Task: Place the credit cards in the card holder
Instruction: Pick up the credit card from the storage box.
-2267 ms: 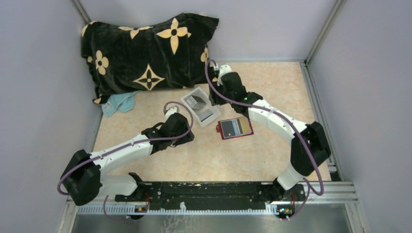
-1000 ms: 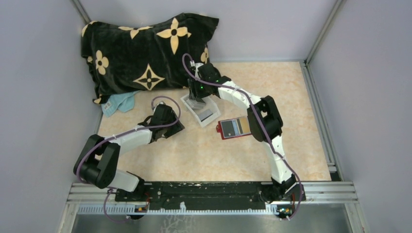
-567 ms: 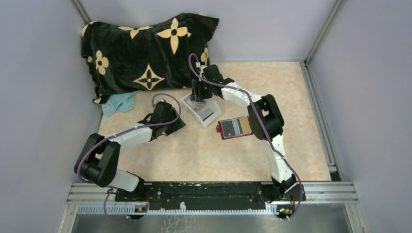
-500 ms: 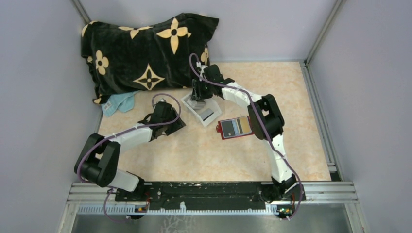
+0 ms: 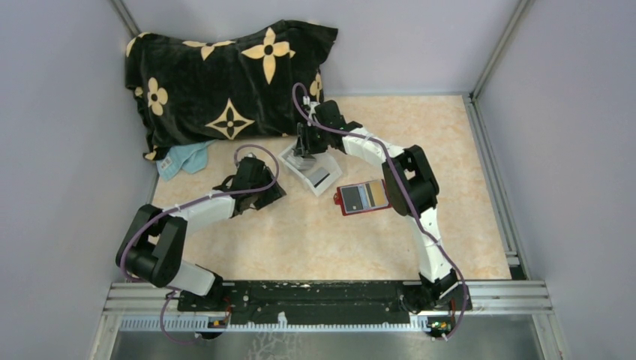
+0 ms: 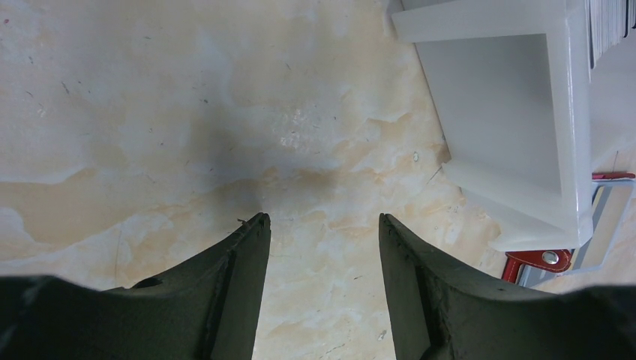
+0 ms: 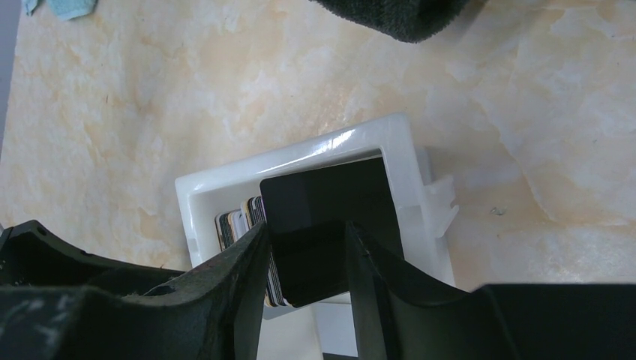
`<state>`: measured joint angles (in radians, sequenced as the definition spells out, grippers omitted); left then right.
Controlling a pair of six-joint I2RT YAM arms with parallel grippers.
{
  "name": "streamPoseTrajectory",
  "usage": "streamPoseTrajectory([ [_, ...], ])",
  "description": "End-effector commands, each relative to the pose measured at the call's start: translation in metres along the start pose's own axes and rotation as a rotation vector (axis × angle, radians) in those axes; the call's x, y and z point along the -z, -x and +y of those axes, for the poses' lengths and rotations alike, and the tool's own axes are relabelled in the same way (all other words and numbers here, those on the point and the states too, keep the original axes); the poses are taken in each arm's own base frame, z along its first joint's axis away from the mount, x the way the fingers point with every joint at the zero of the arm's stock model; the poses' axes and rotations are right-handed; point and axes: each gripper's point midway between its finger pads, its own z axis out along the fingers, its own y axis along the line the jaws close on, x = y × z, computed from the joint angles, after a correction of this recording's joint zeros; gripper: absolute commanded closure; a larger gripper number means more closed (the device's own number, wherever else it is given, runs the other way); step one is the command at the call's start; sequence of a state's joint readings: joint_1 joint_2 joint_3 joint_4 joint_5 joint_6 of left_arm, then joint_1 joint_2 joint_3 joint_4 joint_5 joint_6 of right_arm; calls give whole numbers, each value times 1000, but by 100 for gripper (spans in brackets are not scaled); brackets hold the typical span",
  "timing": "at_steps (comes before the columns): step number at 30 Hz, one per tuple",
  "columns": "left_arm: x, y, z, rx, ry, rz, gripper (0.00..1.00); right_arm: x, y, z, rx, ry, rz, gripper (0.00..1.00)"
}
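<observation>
Beside white tray (image 5: 330, 185), card holder (image 5: 363, 197) lies left-right.

Credit cards (image 7: 330, 217): a stack leaning on edge just beneath the right hand (image 7: 304, 232), dark card foremost, showing between the fingers, pale edges behind. Card holder (image 5: 363, 197): red-edged, flat, inner face up with grey and tan strips, near that hand, off to its right.

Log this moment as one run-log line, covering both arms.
phase: card pick | right gripper: jaws apart over black flat card in white plastic tray, grip unconfirmed | left gripper: open above marbled table | red-edged card holder: next to tray
</observation>
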<state>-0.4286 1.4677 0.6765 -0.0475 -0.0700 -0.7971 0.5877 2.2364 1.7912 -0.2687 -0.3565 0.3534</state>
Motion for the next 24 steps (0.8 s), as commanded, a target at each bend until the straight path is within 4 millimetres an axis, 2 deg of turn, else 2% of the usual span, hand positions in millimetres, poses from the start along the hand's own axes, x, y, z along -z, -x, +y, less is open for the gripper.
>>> streamPoseTrajectory([
  [1,-1,10,-6,-5,-16,-11,38,15,13,31,29,60,-32,60],
  [9,-10,13,-8,0,-4,-6,38,23,20,43,49,71,-51,62],
  [24,-40,31,-29,14,1,6,38,36,24,49,64,70,-71,67],
])
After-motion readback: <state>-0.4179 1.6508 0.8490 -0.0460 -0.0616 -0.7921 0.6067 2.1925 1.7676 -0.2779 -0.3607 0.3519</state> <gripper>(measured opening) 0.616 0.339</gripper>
